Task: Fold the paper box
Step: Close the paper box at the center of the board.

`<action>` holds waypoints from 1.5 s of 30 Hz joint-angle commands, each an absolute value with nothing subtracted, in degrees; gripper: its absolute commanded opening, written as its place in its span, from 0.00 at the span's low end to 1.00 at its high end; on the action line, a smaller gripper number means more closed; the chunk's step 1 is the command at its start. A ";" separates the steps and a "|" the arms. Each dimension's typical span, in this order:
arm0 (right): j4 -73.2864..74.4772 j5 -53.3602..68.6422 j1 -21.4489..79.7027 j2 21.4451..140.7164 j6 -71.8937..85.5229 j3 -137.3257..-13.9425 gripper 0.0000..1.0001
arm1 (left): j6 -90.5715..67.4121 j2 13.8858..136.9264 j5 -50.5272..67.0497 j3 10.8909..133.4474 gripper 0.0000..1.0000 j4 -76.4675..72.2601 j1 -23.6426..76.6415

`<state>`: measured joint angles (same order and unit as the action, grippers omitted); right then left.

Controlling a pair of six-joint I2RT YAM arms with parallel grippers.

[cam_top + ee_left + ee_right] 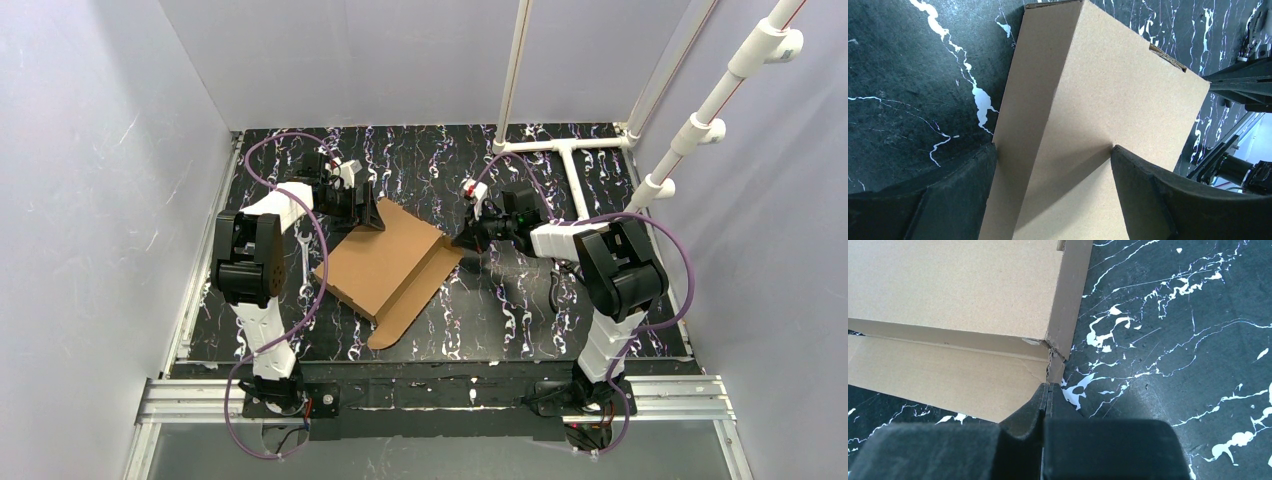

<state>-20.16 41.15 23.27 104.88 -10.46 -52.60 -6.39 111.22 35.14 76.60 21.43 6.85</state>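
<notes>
Paper box (385,262), brown cardboard, lid down, lies left of ctr on the table (560,320). L gripper (1053,160) is spread wide astride its far corner. R gripper (1048,390) is pressed together, tips at the box's rt corner. Likely light, stiff and easily creased, so best taken by edges or flaps. Inside hidden.

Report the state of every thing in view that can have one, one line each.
paper box: body folded shut, lying flat on the table, not finished.
flap: its rounded-tab flap is unfolded, spread on the table at the near side.
left claw: open wide, straddling one end of the box.
right claw: shut, pinching the cardboard's edge, tips at the box's corner beside the flap.
</notes>
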 commanded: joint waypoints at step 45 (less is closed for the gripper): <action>-17.12 30.10 28.69 104.65 -10.71 -54.88 0.01 | -4.93 111.66 37.69 76.88 0.81 23.87 5.75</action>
